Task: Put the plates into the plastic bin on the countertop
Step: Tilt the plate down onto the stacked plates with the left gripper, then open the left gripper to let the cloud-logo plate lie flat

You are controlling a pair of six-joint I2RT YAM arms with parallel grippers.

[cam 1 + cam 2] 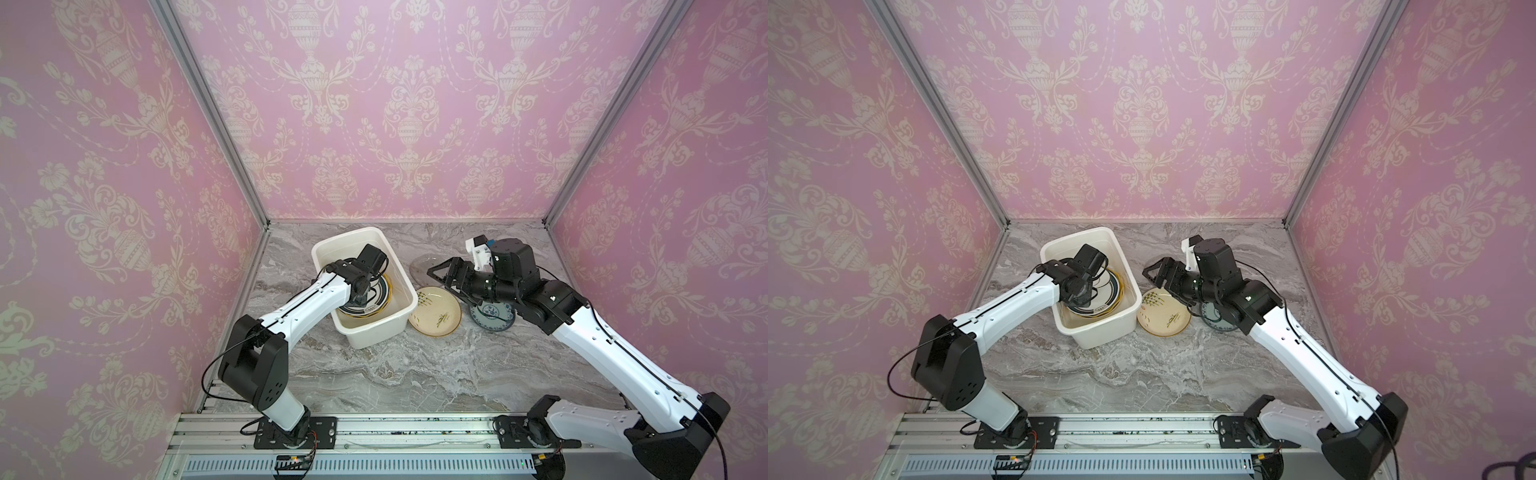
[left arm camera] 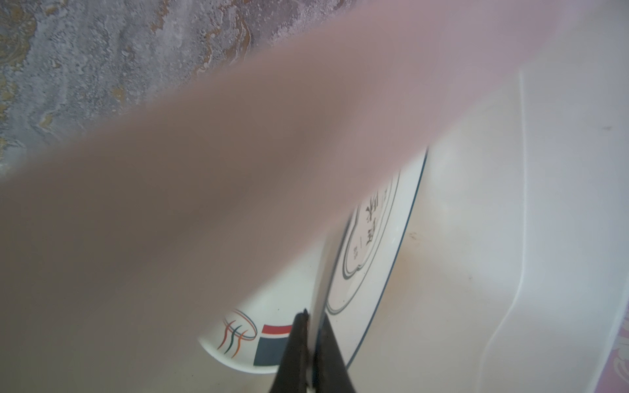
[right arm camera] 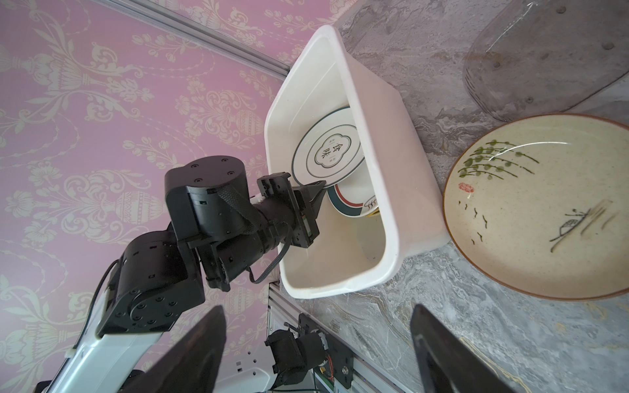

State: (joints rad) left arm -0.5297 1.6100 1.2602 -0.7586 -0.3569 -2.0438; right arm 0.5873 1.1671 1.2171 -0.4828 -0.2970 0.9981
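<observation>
The grey marble-look countertop [image 1: 415, 374] is flat and veined in white and brown. Toward its back left stands the bin [image 1: 376, 332], a deep white plastic tub with rounded corners and a rolled rim. Inside it, the white plate [image 3: 326, 153], smooth, round and dark-rimmed with printed characters, stands tilted over a banded plate [image 3: 350, 204] with a red and blue ring; thin yellow plate edges [image 1: 388, 297] show around the stack in both top views. Just right of the bin, the cream plate [image 1: 434, 316], speckled, brown-edged and painted with green sprigs, lies flat. Beside it lie the blue-patterned plate [image 1: 492, 318], half under the right arm, and behind them the clear glass plate [image 3: 544, 58]. The left gripper [image 2: 310, 343] reaches into the bin and pinches the white plate's edge. The right gripper [image 1: 441, 275] hangs with jaws spread wide above the cream and glass plates, holding nothing.
</observation>
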